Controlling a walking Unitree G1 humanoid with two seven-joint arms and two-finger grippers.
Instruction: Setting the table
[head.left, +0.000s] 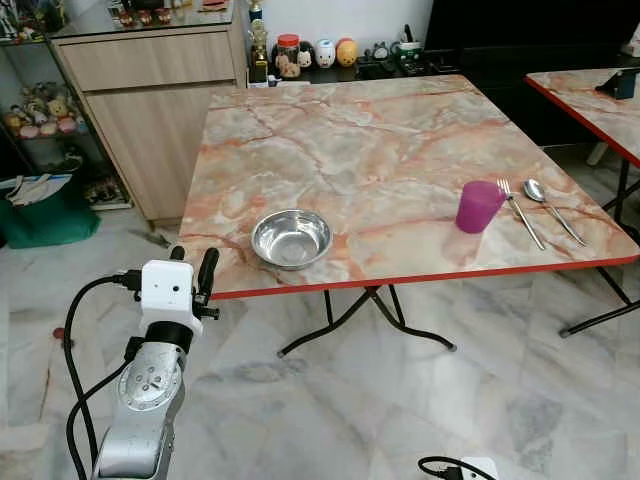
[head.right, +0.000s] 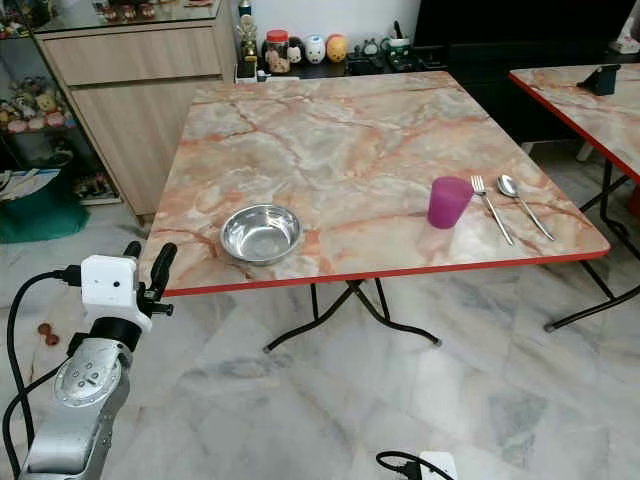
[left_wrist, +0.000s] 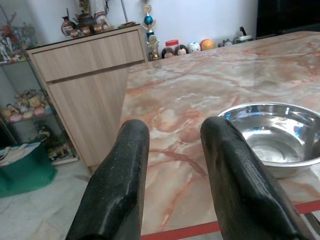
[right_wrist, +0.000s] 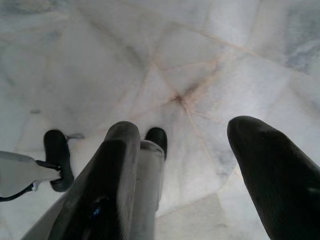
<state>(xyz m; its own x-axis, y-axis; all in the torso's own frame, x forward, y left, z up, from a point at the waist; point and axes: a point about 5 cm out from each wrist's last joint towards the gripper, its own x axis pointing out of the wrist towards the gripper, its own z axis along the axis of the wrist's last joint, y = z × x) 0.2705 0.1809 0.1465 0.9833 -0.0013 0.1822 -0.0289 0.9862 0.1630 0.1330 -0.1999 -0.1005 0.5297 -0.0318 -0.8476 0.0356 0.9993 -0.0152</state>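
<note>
1. Left eye view: the table (head.left: 400, 170) carries a steel bowl (head.left: 291, 238) close to its near red edge, and well apart toward the right corner a purple cup (head.left: 479, 206) with a fork (head.left: 520, 213) and a spoon (head.left: 551, 209) lying side by side just beside it. I judge the setting partly laid: the pieces are out, but the bowl sits away from the cup and cutlery, so gathering them into one place appears to be left (no plate is on the table). The left claw (head.left: 193, 275) is raised off the table's near left corner, short of the edge, holding nothing.

2. Right eye view: the middle and far part of the tabletop is bare, giving wide room to slide or set things down. A wooden cabinet (head.right: 135, 95) stands near the far left corner, and a second table (head.right: 590, 105) stands to the right with a floor gap between. The fork and spoon lie near the right corner, with little margin.

3. Left wrist view: the two black fingers (left_wrist: 122, 185) stand apart and empty, aimed over the red edge, with the bowl just ahead and to one side.

4. Right wrist view: the right claw (right_wrist: 187, 165) hangs idle over the marble floor (right_wrist: 200, 60), spread open with nothing between its fingers
</note>
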